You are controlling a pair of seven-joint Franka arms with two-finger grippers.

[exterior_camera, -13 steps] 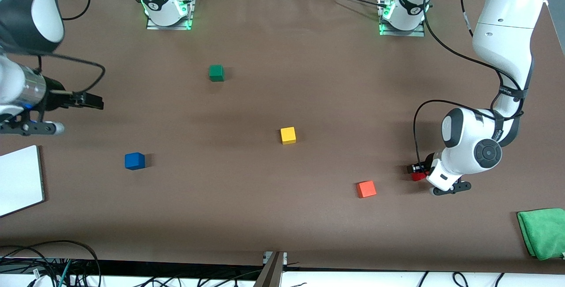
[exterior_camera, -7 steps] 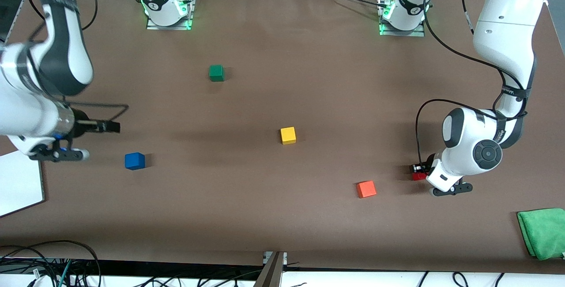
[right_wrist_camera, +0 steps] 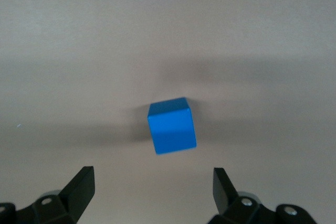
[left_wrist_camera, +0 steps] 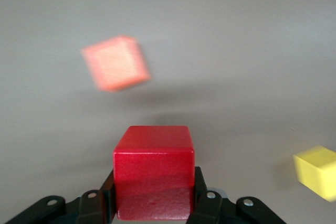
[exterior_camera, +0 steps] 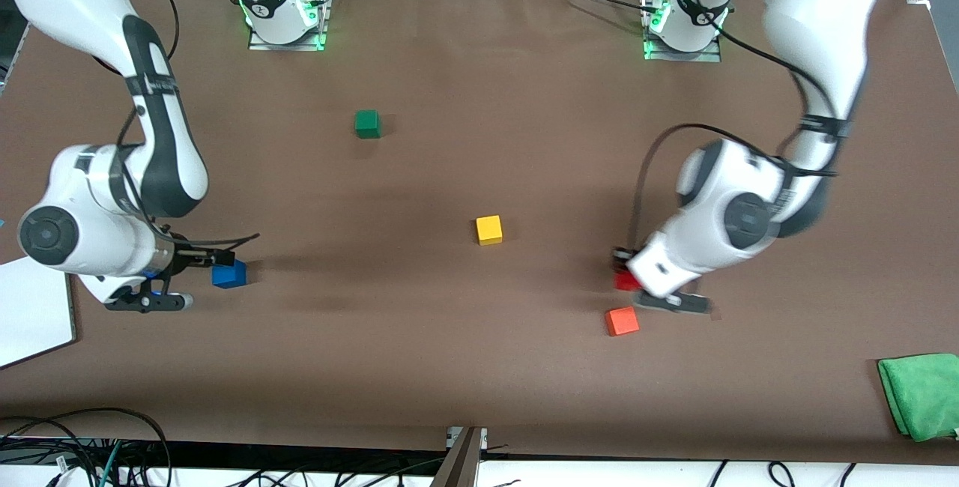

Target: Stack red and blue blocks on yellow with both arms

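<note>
The left arm is reaching down from its base, elbow bent, its gripper point(left_wrist_camera: 153, 203) clamping the red block point(left_wrist_camera: 153, 177) above the table. The right arm is bending low toward its end of the table, its gripper point(right_wrist_camera: 152, 190) spreading its fingers wide.

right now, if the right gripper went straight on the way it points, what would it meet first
Most likely the blue cube. In the right wrist view it lies on the table ahead of the right gripper, roughly centred between its open fingers. How much gap remains is unclear.
</note>
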